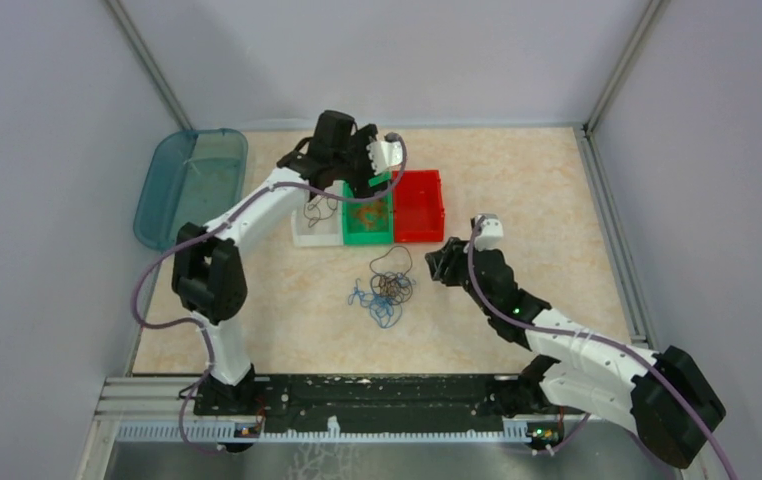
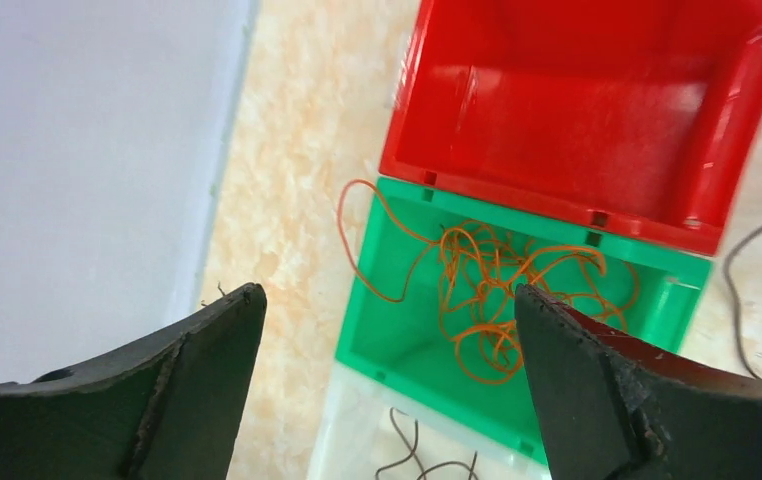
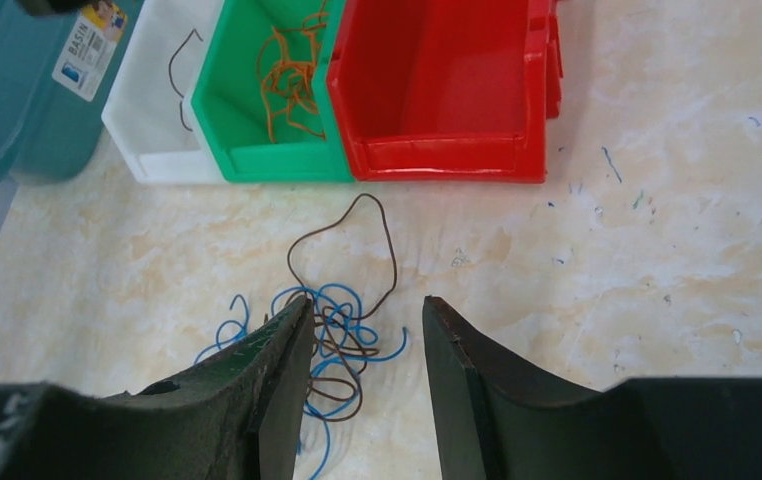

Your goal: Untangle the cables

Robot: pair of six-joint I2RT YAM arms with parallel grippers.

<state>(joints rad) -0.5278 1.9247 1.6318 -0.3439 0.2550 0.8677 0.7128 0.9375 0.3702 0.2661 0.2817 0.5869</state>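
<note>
Orange wires (image 2: 487, 290) sitting in green bin (image 2: 362, 335), one loop (image 2: 357, 230) hanging over rim onto table (image 3: 657, 250). L gripper (image 2: 387, 300) hovering above bin, jaws spread wide, holding nothing. Blue+brown clump (image 3: 337, 335) lying on table, robot side of green bin. R gripper (image 3: 365, 305) just beside it, jaws part-spread, empty.

Risks imo:
- R pinching several strands at once, dragging whole clump.
- Blue/brown looking interlocked, so pulling may be tightening knots.
- L moving off low could be snagging that loop, hauling wires back out.

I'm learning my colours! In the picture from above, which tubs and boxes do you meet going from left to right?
teal basin → white bin → green bin → red bin
</note>
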